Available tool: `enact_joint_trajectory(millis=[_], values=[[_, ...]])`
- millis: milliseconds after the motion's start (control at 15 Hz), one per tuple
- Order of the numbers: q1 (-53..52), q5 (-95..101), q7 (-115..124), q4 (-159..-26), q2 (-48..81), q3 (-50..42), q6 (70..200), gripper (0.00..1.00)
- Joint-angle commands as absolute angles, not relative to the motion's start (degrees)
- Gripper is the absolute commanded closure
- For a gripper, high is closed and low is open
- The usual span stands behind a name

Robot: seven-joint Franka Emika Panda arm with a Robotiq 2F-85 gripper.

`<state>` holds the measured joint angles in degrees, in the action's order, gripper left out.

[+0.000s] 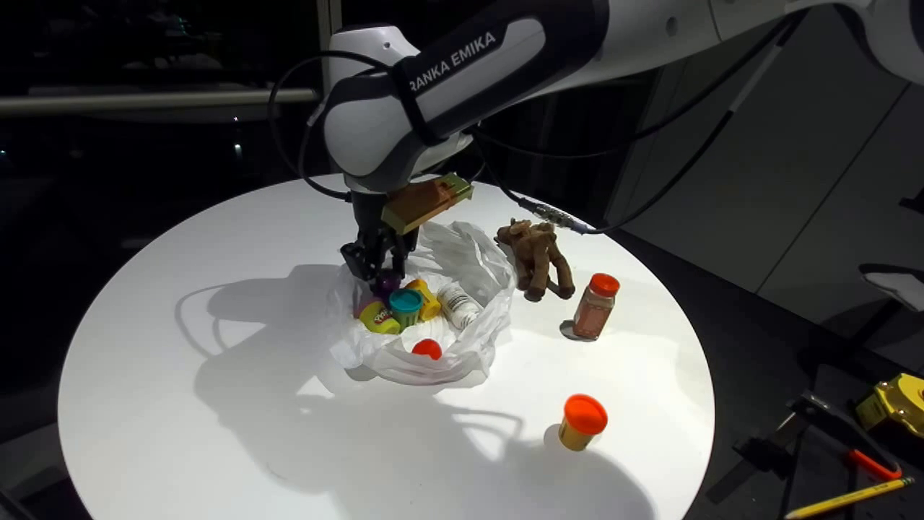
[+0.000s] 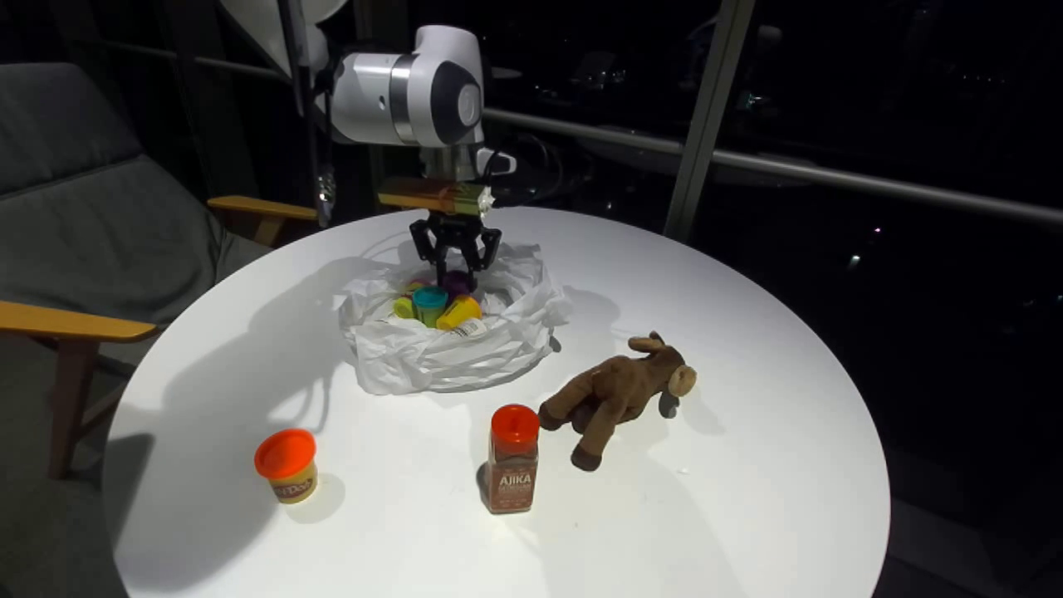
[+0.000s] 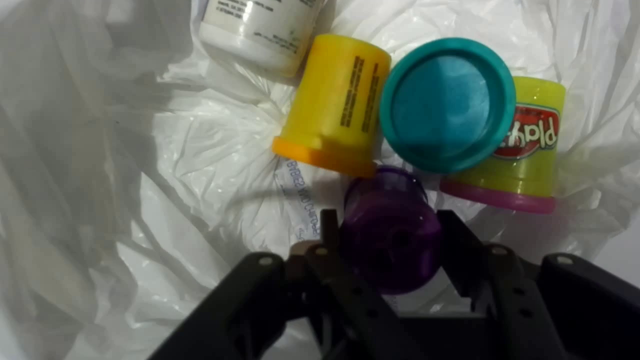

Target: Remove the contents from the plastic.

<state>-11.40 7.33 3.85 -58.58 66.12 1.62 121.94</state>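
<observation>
Purple tub point(image 3: 391, 245) (inside bag point(image 3: 200, 150)) between fingers point(image 3: 457, 255)

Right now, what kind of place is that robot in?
Maybe a sitting corner in an office or lab, probably at night. There's a padded grey armchair, a round white table, and what looks like a big dark window with tiny lights showing.
</observation>
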Motion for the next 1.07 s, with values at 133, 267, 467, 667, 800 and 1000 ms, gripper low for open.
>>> enact_joint_trajectory(millis=[133, 267, 467, 667, 800, 1000], values=[[-11.04, 7.42, 3.04, -62.82, 60.2, 1.93, 122.39, 0.74], [-10.92, 7.48, 4.43, -69.73, 54.33, 1.56, 124.41, 0.74], [-11.65, 7.36, 9.79, -76.18, 48.21, -0.55, 127.03, 0.74], [-12.13, 7.82, 16.7, -83.54, 42.44, -3.13, 128.81, 0.74], [-12.14, 7.76, 21.35, -88.72, 38.83, -4.67, 129.74, 0.74], [-11.86, 7.54, 26.98, -96.85, 33.72, -6.41, 131.21, 0.74]])
